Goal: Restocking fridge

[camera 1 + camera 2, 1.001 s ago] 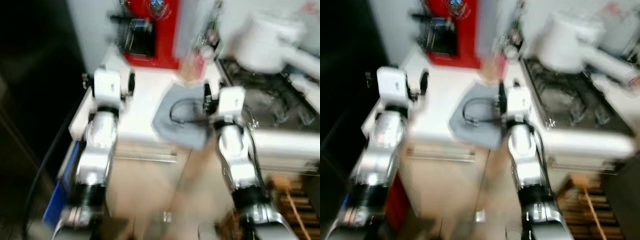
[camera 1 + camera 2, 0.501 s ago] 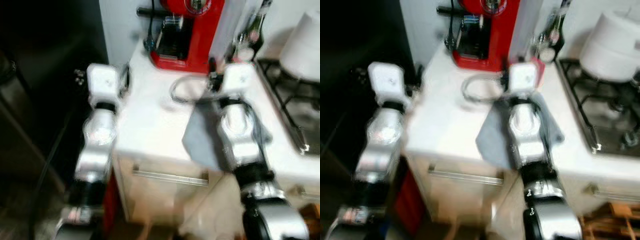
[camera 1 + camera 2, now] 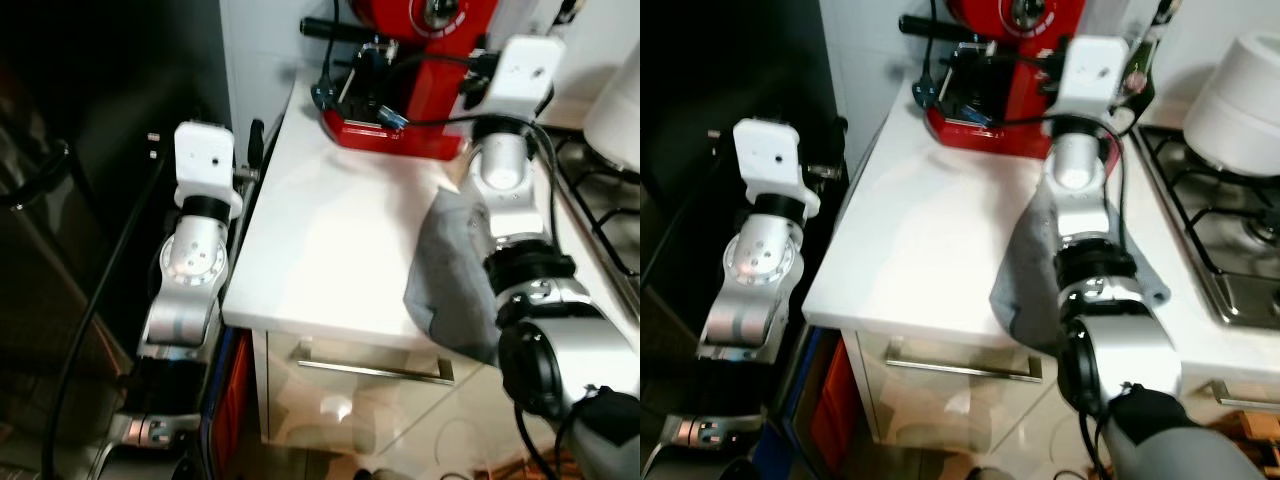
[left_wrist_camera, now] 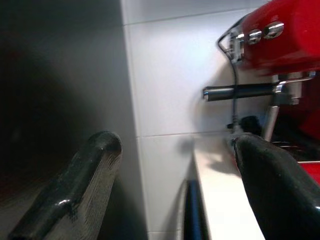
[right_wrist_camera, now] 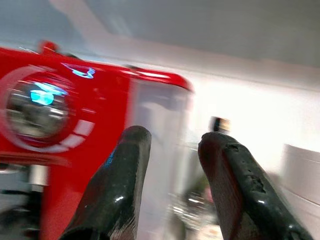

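Observation:
A tall dark appliance front [image 3: 90, 170] stands at the left, beside the white counter [image 3: 330, 240]; little of it can be made out. My left gripper [image 4: 175, 145] is open with nothing between its fingers. It is raised at the counter's left edge [image 3: 252, 150], facing the white tiled wall. My right gripper [image 5: 172, 140] hovers over the counter's back, close to the red espresso machine [image 3: 420, 60]. Its fingers [image 5: 122, 170] stand a small way apart with nothing held. A grey cloth [image 3: 455, 270] lies under my right forearm and hangs over the counter's front edge.
A gas hob [image 3: 1230, 240] with a white pot [image 3: 1250, 95] lies to the right of the counter. Below the counter is a drawer with a metal handle [image 3: 370, 370]. Red and blue items [image 3: 232, 400] sit low in the gap between counter and dark appliance.
The camera has swung left and steadied, so the whole scene shifted right. My right arm has stretched forward from over the grey cloth to the espresso machine. The left arm stays raised.

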